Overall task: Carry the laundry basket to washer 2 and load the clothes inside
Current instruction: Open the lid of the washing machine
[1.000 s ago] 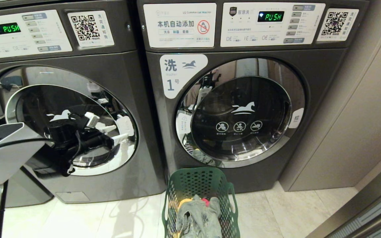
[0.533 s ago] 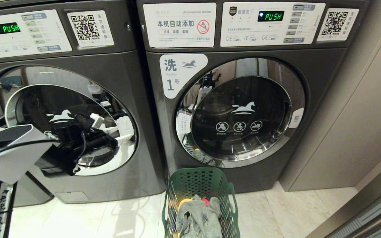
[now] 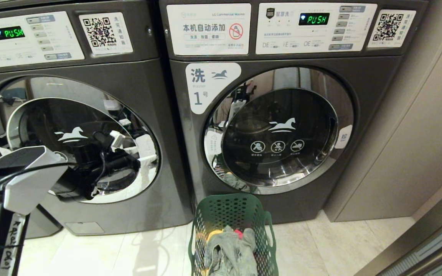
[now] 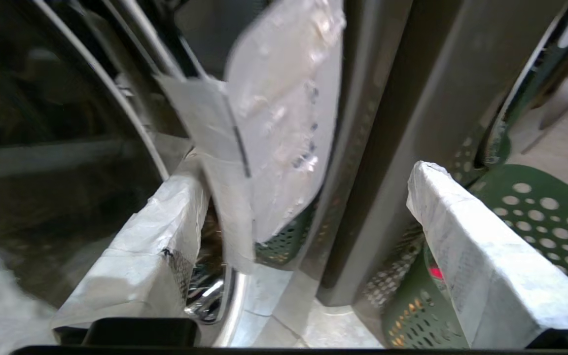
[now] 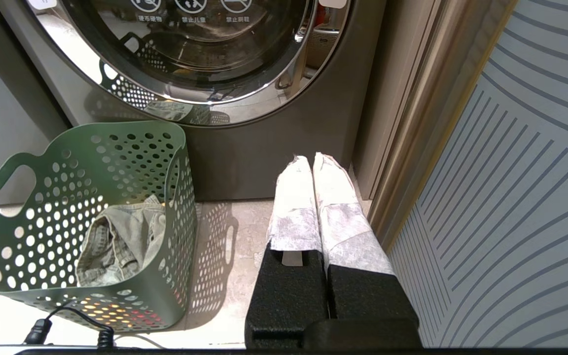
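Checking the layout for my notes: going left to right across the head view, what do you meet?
Left arm → left gripper at the left-hand washer's door → washer labelled 1, laundry basket of clothes on the floor before it → beige wall panel.

Pale beige glossy tiled floor [image 3: 332,249] with thin grout lines, picking up soft reflections and shadow patches. Right of the machines, a tall flat taupe wall panel [image 3: 409,145], matte, running floor upward. Beside it a brushed bronze-coloured metal frame strip [image 5: 412,148], angled edge, catching a warm highlight. Next to that strip, a light grey panel with curved dark grey line pattern [image 5: 520,187], also seen at the lower right corner of the head view [image 3: 441,253]. Lighting is indoor, warm, even, from above; the basket casts a clear shadow on the floor. Grout line runs out from the taupe panel's base across the tiles.
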Robot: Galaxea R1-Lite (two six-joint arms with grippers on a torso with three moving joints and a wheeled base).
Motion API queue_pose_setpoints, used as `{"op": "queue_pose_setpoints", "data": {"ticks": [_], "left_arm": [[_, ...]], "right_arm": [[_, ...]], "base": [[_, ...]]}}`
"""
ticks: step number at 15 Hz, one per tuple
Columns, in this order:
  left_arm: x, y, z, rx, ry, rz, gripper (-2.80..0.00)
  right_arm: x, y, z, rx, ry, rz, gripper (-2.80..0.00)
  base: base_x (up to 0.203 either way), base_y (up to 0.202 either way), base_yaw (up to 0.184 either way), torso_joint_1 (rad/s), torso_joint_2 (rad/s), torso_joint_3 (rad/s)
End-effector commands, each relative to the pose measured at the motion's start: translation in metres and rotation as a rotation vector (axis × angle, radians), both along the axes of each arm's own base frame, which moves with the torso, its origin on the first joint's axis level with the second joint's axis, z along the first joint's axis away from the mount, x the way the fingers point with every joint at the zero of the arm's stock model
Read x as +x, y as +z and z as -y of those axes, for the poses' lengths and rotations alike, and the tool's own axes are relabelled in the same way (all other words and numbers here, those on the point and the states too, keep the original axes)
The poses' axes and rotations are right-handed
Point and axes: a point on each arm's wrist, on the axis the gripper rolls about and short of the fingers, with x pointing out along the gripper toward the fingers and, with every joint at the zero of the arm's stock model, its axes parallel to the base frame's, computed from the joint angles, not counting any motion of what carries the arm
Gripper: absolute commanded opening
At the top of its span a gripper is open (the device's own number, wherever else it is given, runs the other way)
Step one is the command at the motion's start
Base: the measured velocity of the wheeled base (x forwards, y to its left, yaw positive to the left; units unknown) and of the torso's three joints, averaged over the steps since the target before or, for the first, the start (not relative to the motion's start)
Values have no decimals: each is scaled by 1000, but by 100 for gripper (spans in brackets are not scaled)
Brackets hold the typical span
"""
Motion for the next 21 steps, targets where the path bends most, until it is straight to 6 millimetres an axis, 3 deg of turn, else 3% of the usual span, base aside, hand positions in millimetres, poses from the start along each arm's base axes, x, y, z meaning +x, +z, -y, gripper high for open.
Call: {"op": "queue_pose_setpoints", "data": {"ticks": [1,8,12,21], "left_arm": [[4,-7,-2,-23,-30,-14,0],[18,-7,-11,-120,-81,-47,0],[17,-10,-17,-116,-77,-38,0],[11,-10,-15,-94,-251,44,0]], "right_arm": [[0,0,0,0,1,-1,-280],[0,0,0,0,1,-1,-280],[0,0,0,0,1,-1,-280],[0,0,0,0,1,-1,-280]], "base": [[0,0,0,0,0,0],[0,0,0,0,0,0],[0,0,0,0,0,0],[0,0,0,0,0,0]]}}
